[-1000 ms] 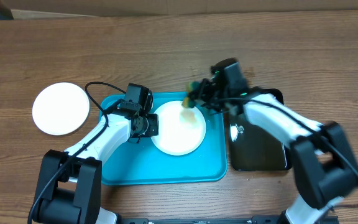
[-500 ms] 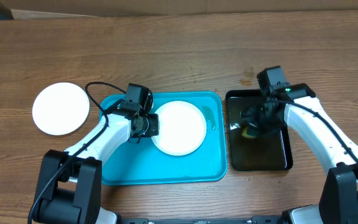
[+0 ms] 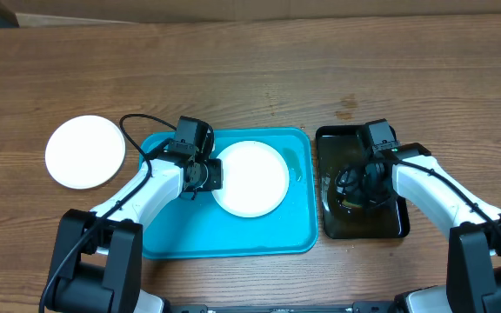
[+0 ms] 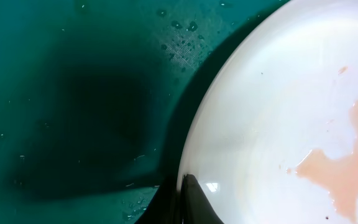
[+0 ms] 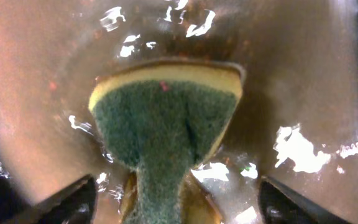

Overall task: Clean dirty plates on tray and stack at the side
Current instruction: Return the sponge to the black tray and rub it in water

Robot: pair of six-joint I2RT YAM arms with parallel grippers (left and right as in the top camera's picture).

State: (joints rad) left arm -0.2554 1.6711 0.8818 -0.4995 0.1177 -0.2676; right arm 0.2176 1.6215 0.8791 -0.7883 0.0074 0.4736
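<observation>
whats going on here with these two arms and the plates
The left claw is shut on the rim of a white plate lying on the turquoise tray; a pinkish film shows on that plate. The right claw is open over the black tray, where a green and yellow sponge lies in the wet. A second white plate sits on the table to the left, off the tray.

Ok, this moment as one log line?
left gripper: shut on rim of round white plate on turquoise plastic tray | right gripper: open over yellow-green sponge in glossy black tray
</observation>
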